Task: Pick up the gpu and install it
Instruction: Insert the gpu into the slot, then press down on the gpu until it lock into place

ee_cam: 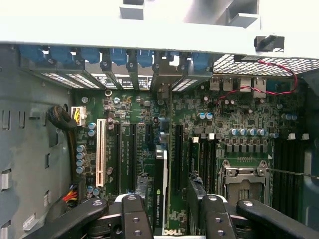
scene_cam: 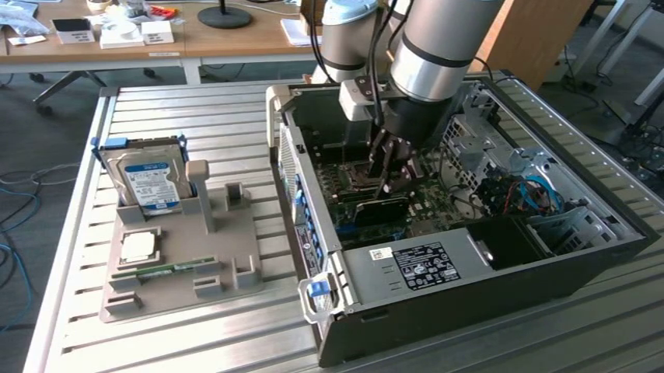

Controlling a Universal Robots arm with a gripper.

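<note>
Gripper (ee_cam: 167, 219): jaws spread and released, one finger pair either side of the card with a gap at each face, holding nothing; in the exterior view the gripper (scene_cam: 389, 175) hangs inside the open case (scene_cam: 456, 295). Gpu (ee_cam: 160, 189): directly between the fingers and just below them, standing on edge in a motherboard slot, its labelled top edge facing the wrist camera; seen from outside as a dark card (scene_cam: 375, 203) under the fingertips. It appears seated, though the slot contact itself is hidden. Handling, as judged: light, stiff, thin and fragile; bare components and the contact edge should not be squeezed or bent. Best hold is across the two flat faces near the top edge, mid-length, pushing straight along the slot with no twist. Bracket (ee_cam: 163, 79): the card's metal end, beyond the fingers at the case's rear wall, among blue latches (ee_cam: 119, 56). Motherboard (ee_cam: 239, 124): all around the card, with a white slot (ee_cam: 101, 149) to one side of the gripper and a socket (ee_cam: 241, 179) to the other. Tray (scene_cam: 176, 272): well apart from the gripper, outside the case toward the exterior view's left, carrying a hard drive (scene_cam: 151, 183) upright and a memory stick (scene_cam: 166, 270) standing on its long edge. Table (scene_cam: 186, 116): slatted metal, under everything.
</note>
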